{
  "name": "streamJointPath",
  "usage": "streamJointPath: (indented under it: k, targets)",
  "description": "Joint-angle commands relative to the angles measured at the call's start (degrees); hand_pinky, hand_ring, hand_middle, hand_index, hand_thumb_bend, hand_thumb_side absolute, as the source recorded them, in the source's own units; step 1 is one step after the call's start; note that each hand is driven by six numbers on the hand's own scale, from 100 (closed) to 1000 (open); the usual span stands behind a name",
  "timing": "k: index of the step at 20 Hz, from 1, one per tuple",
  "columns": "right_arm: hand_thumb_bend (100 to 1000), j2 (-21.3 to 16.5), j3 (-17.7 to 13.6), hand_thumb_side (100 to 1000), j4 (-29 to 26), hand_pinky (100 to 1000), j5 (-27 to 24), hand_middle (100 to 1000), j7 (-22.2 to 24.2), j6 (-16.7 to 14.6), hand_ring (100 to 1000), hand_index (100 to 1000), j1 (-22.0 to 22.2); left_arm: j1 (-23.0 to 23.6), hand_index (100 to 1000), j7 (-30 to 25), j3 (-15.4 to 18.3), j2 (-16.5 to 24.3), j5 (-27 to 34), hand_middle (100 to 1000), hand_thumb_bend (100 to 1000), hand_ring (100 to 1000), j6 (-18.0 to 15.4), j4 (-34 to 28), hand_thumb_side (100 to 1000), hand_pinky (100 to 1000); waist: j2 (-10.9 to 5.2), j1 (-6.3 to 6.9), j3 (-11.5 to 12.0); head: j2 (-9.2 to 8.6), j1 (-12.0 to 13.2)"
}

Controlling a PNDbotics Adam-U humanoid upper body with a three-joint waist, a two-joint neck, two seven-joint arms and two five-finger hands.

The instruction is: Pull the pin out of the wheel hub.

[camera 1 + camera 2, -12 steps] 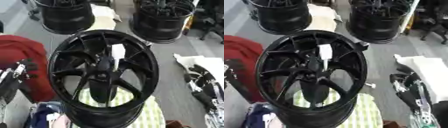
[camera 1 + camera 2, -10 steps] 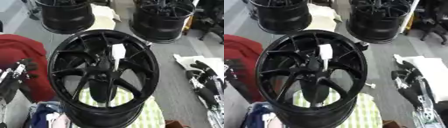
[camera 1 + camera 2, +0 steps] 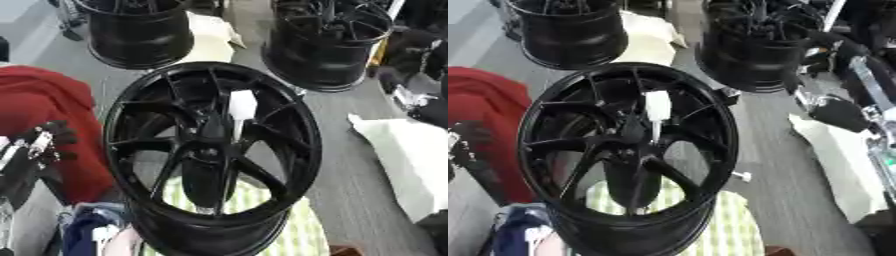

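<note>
The pin (image 3: 241,107) — a white piece — stood among the spokes just above the centre of the hub (image 3: 213,150). The left hand (image 3: 39,145) hung at the rim's left, fingers curled on nothing. The right hand's (image 3: 826,47) fingers could not be told. A good pull would pinch the white head and draw straight along its axis — no sideways twist.

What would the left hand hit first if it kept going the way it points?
Probably the red cloth right ahead of the left hand; the wheel hub's rim lies just right of that line. Depth unclear.
</note>
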Motion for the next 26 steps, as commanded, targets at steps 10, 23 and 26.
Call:
streamJointPath:
  k: [10, 23, 26]
  targets:
    - [355, -6.2, 15.8, 374, 10.4, 812, 3.1, 895, 11.5, -0.4, 857, 964, -18.0, -0.3, 819, -1.3, -1.1, 0.8, -0.2, 686, 100, 775, -0.2, -0.5, 596, 661, -0.99, 0.52, 2.2, -0.12, -2.9]
    - [366, 9.7, 20.3, 359, 30.9, 843, 12.8, 902, 24.2, 0.0, 899, 966, -34.9, -0.3, 819, -1.2, -0.9, 0.6, -0.2, 687, 100, 775, -0.4, -0.2, 595, 661, -0.46, 1.04, 1.7, -0.12, -2.6]
    - [368, 11.5, 19.3, 362, 35.5, 841, 14.0, 894, 27.0, -2.4, 895, 961, -36.0, -0.2, 819, -1.2, -0.9, 0.6, -0.2, 686, 100, 775, -0.4, -0.2, 595, 661, -0.54, 1.13, 1.7, -0.12, -2.6]
